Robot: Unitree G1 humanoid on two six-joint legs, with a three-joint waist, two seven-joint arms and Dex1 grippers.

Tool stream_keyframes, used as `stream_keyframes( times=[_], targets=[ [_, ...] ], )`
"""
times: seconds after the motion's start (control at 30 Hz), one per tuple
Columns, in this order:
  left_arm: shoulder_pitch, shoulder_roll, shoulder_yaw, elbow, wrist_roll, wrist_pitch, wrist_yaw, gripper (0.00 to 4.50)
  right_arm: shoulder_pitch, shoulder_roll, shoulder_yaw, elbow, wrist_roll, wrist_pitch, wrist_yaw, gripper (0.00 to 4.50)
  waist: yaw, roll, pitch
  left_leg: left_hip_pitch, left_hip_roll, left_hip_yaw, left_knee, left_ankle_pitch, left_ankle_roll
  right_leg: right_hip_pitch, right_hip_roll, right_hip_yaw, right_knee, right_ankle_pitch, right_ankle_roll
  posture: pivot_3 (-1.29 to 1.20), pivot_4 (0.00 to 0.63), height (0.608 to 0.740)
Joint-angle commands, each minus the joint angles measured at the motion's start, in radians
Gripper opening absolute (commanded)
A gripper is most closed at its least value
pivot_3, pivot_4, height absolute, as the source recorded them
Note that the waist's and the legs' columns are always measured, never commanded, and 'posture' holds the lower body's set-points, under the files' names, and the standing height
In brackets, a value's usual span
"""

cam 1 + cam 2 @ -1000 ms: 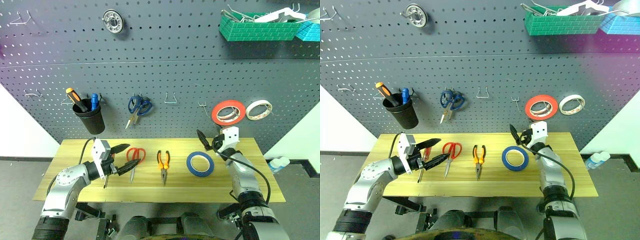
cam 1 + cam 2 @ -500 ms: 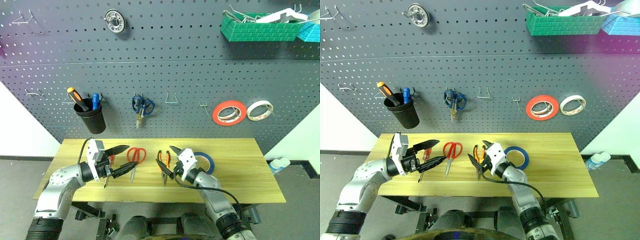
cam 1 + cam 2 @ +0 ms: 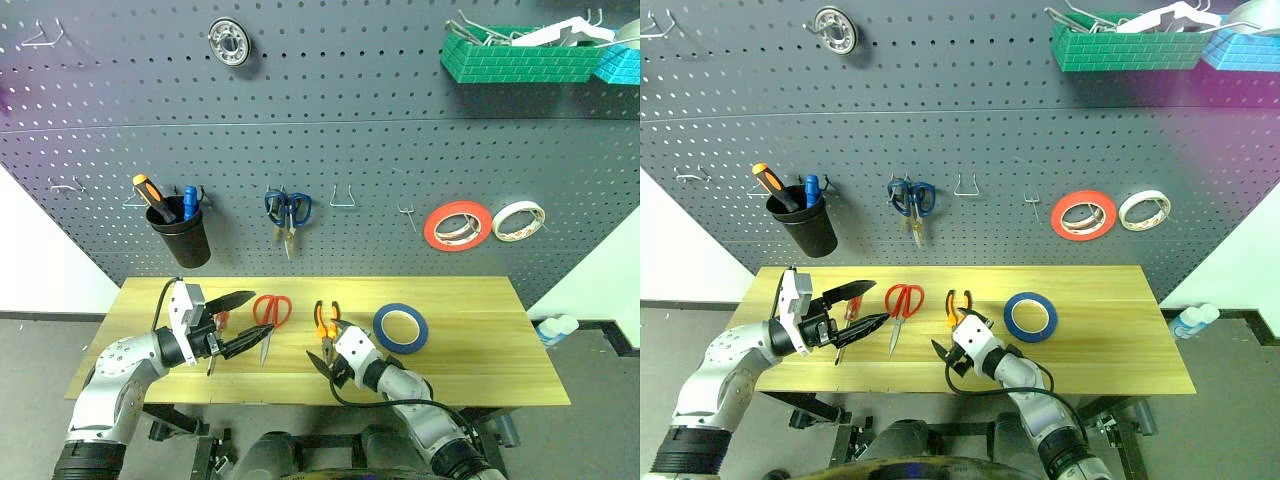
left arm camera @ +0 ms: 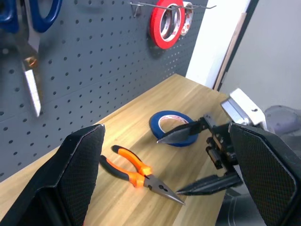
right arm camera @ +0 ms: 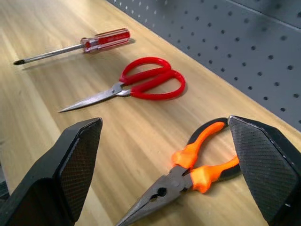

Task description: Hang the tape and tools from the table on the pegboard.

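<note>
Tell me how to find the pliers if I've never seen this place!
Look at the light yellowish wooden table standing in front of the dark grey pegboard wall. Near the middle of its top lie the small pliers with orange-and-black handles, between the red-handled scissors and the blue roll of tape. They alone there have orange grips and a thin pointed nose.

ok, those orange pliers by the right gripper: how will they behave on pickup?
The pliers lie flat on the table, so the low profile may make pinching awkward. Handles look rubbery, likely grippy; the metal nose is probably slicker. Jointed handles stand slightly apart and may swing. Likely dense for their size. The right gripper is open.
</note>
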State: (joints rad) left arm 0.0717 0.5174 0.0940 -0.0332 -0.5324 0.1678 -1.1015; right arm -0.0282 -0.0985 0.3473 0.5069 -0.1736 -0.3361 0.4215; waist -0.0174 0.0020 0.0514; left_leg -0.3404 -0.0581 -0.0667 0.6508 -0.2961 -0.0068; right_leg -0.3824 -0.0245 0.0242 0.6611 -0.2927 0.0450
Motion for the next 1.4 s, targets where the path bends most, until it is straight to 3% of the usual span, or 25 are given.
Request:
stream_keyframes(
  times=[0.03, 0.43, 0.47, 0.57, 0.63, 0.7, 0.77, 0.8, 0.87, 0.93, 1.07, 1.23, 1.4],
  targets=[
    [-0.006, -0.002, 0.02, -0.003, -0.01, -0.021, -0.005, 4.42, -0.017, 0.016, 0.001, -0.007, 0.026, -0.035, 0.014, 4.5, 0.0, -0.001, 0.0, 0.0, 0.0, 0.0, 0.0, 0.0, 0.0, 0.0, 0.0, 0.0, 0.0, 0.0, 0.0, -0.04, 0.0, 0.734],
    [-0.02, -0.009, 0.013, 0.018, -0.01, -0.021, -0.02, 4.42, -0.013, 0.045, -0.059, -0.104, 0.179, 0.005, 0.082, 4.5, -0.001, -0.002, 0.0, 0.0, 0.0, 0.0, 0.0, 0.0, 0.0, 0.0, 0.0, 0.0, 0.0, 0.0, 0.0, -0.05, 0.0, 0.734],
    [-0.022, -0.011, 0.012, 0.02, -0.01, -0.021, -0.021, 4.42, -0.02, 0.014, -0.078, -0.129, 0.222, 0.027, 0.135, 4.5, 0.0, -0.001, 0.0, 0.0, 0.0, 0.0, 0.0, 0.0, 0.0, 0.0, 0.0, 0.0, 0.0, 0.0, 0.0, -0.05, 0.0, 0.734],
    [-0.026, -0.014, 0.01, 0.025, -0.012, -0.011, -0.024, 4.42, -0.136, -0.374, -0.346, -0.07, 0.511, 0.096, 0.559, 4.5, 0.008, 0.013, 0.01, 0.0, 0.0, 0.0, 0.003, 0.0, 0.0, 0.003, -0.001, 0.0, -0.005, 0.0, 0.001, -0.05, 0.0, 0.734],
    [-0.029, -0.016, 0.01, 0.028, -0.011, -0.008, -0.025, 4.42, -0.134, -0.445, -0.351, -0.073, 0.554, 0.095, 0.666, 4.5, 0.015, 0.019, 0.012, -0.001, -0.004, 0.003, 0.007, 0.0, 0.005, 0.006, -0.007, 0.0, -0.014, 0.004, 0.011, -0.05, 0.0, 0.734],
    [-0.03, -0.018, 0.009, 0.029, -0.011, -0.007, -0.024, 4.42, -0.071, -0.446, -0.311, -0.148, 0.568, 0.102, 0.728, 4.5, 0.001, -0.005, 0.003, -0.001, -0.002, 0.005, 0.008, -0.005, 0.013, 0.011, -0.006, 0.001, -0.014, 0.004, 0.012, -0.05, 0.0, 0.734],
    [-0.032, -0.018, 0.008, 0.032, -0.01, -0.008, -0.026, 4.42, 0.022, -0.436, -0.279, -0.263, 0.577, 0.109, 0.758, 4.5, -0.006, -0.027, -0.004, 0.002, 0.004, 0.005, 0.0, -0.006, 0.014, 0.01, 0.001, 0.0, -0.014, 0.003, 0.009, -0.05, 0.0, 0.734],
    [-0.033, -0.019, 0.007, 0.033, -0.009, -0.008, -0.027, 4.42, 0.056, -0.432, -0.271, -0.309, 0.578, 0.114, 0.766, 4.5, -0.005, -0.029, -0.005, 0.002, 0.007, 0.004, -0.003, -0.006, 0.014, 0.01, 0.004, 0.0, -0.014, 0.001, 0.006, -0.05, 0.0, 0.734],
    [-0.035, -0.02, 0.005, 0.033, -0.005, -0.011, -0.028, 4.42, 0.125, -0.427, -0.259, -0.396, 0.573, 0.12, 0.757, 4.5, 0.0, -0.012, -0.001, 0.001, 0.013, 0.004, -0.002, -0.01, 0.007, 0.004, 0.009, 0.0, -0.012, 0.001, 0.002, -0.05, 0.0, 0.734],
    [-0.035, -0.021, 0.007, 0.032, -0.01, -0.006, -0.028, 4.42, 0.178, -0.431, -0.238, -0.475, 0.597, 0.153, 0.773, 4.5, 0.004, 0.006, -0.005, -0.012, 0.011, 0.009, 0.0, -0.01, 0.006, -0.009, 0.007, 0.003, -0.01, 0.002, 0.002, -0.05, 0.0, 0.734],
    [-0.034, -0.021, 0.009, 0.028, -0.009, -0.01, -0.027, 4.42, 0.236, -0.434, -0.236, -0.547, 0.575, 0.166, 0.736, 4.5, 0.008, -0.001, -0.006, -0.014, 0.011, 0.009, 0.004, -0.01, 0.006, -0.011, 0.007, 0.003, -0.007, 0.003, 0.003, -0.05, 0.0, 0.734],
    [-0.031, -0.021, 0.011, 0.025, -0.009, -0.012, -0.027, 4.42, 0.209, -0.432, -0.25, -0.524, 0.578, 0.188, 0.716, 4.5, 0.006, -0.001, -0.004, -0.014, 0.011, 0.009, 0.012, -0.01, 0.006, -0.007, 0.007, 0.003, -0.008, 0.003, 0.002, -0.05, 0.0, 0.734],
    [-0.037, -0.026, 0.015, 0.025, -0.019, 0.0, -0.02, 4.42, 0.047, -0.429, -0.333, -0.315, 0.565, 0.2, 0.649, 4.5, 0.005, -0.001, -0.004, -0.014, 0.011, 0.011, 0.015, -0.01, 0.006, -0.005, 0.007, 0.004, -0.009, 0.005, 0.001, -0.05, 0.0, 0.734]
  ],
)
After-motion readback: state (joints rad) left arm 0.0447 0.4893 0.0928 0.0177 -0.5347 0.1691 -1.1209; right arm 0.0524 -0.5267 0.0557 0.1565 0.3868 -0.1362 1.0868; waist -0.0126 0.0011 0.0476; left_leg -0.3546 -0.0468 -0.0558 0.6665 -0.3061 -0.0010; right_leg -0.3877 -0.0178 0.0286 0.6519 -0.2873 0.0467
